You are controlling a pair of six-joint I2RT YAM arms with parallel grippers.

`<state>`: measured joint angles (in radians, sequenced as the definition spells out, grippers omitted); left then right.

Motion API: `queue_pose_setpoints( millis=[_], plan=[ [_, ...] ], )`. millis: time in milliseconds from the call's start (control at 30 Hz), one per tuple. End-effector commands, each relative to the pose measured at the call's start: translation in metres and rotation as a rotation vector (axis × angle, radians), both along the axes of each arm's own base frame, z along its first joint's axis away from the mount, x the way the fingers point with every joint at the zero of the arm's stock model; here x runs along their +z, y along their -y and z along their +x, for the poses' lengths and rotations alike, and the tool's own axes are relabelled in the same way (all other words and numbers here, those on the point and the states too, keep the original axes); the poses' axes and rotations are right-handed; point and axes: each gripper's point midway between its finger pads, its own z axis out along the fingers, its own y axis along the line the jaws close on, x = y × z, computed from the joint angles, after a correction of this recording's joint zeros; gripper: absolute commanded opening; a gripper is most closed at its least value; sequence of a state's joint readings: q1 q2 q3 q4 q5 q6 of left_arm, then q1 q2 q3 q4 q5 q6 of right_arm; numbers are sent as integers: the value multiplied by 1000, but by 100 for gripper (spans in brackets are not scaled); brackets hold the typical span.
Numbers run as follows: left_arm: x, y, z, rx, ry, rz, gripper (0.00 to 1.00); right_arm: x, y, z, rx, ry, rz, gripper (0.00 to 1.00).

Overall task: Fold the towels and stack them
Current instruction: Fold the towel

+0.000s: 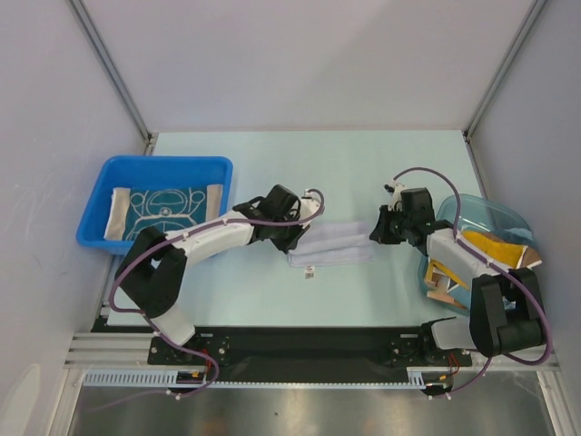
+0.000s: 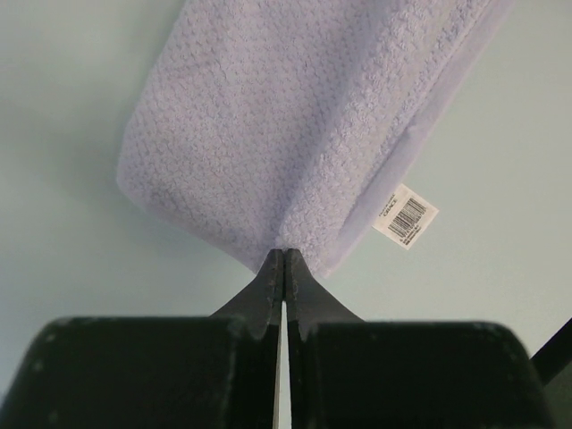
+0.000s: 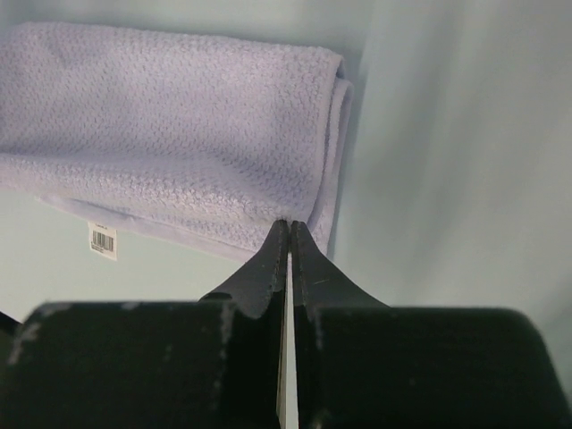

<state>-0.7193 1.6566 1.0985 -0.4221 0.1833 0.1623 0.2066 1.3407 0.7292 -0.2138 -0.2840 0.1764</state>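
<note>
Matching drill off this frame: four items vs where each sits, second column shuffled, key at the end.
1. lavender towel
2. teal swirl towel
3. orange towel
4. barcode tag

A. in the clear tub, right side
B. poking out at the lavender towel's near edge
C. in the blue bin, left side
D. folded, middle of the table

Pairs: 1-D, 2-C, 3-A, 4-B

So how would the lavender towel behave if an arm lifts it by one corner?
Probably floppy: the lavender towel lies in soft folded layers, so a lifted corner would likely let them droop and unfold. It looks light, being thin cloth. Its nubby weave should grip well rather than slip.
</note>
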Motion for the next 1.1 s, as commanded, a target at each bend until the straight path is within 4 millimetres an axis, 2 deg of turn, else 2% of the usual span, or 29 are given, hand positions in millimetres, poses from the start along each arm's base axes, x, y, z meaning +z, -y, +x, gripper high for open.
queue_pose_setpoints(
  millis=[0, 167, 300, 433, 467, 500, 533, 600, 633, 700, 800, 833, 900, 967, 1000, 1067],
  plan=[
    [16, 3, 2, 29, 43, -43, 0, -3, 5, -9, -42, -38, -11, 0],
    [8, -1, -2, 41, 24, -31, 0, -5, 6, -16, -57, -52, -6, 0],
    [-1, -5, -6, 50, 6, -1, 0, -13, 3, -22, -69, -94, 13, 5],
    [-6, -4, -13, 51, -33, 6, 0, -21, 5, -29, -106, -165, 16, 20],
    [-5, -5, -13, 59, -29, 13, 2, -18, 4, -27, -111, -165, 20, 28],
    [-3, -4, -13, 65, -30, 10, 9, -15, 3, -30, -113, -179, 27, 30],
    [-2, -6, -14, 70, -33, 16, 24, -12, 3, -31, -137, -193, 35, 31],
    [5, -10, -10, 96, -19, 38, 30, 1, 5, -29, -169, -195, 31, 37],
    [9, -11, -7, 108, -5, 43, 37, 6, 4, -28, -182, -199, 33, 38],
    [19, -13, -3, 135, 17, 41, 38, 20, 5, -24, -208, -198, 25, 37],
    [40, -1, 3, 164, 23, -26, 41, 35, 3, -17, -238, -189, 15, 34],
    [42, 2, 3, 186, 14, -52, 44, 38, 3, -14, -251, -185, 14, 33],
    [43, 11, 4, 222, -5, -109, 45, 47, -10, -6, -226, -148, 58, 31],
    [40, 25, -7, 199, -69, -184, 44, 42, -23, -9, -189, -164, 97, 30],
    [30, 27, -11, 215, -96, -206, 44, 42, -30, -5, -179, -147, 128, 28],
    [17, 28, -16, 229, -128, -219, 44, 21, -35, -13, -164, -195, 146, 26]
  ],
)
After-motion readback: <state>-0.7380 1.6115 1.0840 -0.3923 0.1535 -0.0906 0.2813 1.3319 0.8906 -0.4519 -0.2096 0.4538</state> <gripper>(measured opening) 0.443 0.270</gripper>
